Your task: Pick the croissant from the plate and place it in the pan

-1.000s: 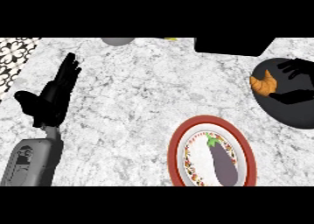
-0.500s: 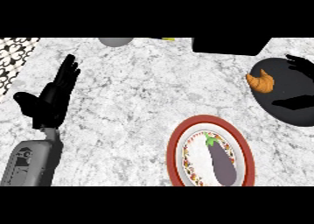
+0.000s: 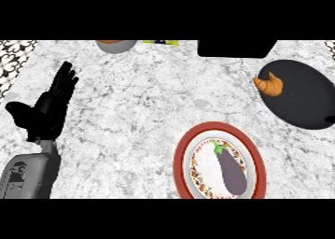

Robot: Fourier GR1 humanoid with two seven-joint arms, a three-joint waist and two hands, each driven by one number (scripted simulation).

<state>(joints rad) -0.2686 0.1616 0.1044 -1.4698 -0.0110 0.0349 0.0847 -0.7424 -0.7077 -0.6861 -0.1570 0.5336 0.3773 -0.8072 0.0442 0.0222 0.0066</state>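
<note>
Left hand (image 3: 49,105) rests open at counter's left edge, fingers straight; right hand barely visible, state cannot tell; croissant (image 3: 269,85) already lies in pan (image 3: 307,100), plate (image 3: 185,161) holding only eggplant (image 3: 230,169) — withdraw clear without nudging it.

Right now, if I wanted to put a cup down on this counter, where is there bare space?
The widest bare marble lies mid-counter, bordered by the left hand, the red-rimmed plate holding the eggplant, and the pan with the croissant. The right side is crowded: plate and pan sit close together. The far edge holds a grey bowl and a black box.
</note>
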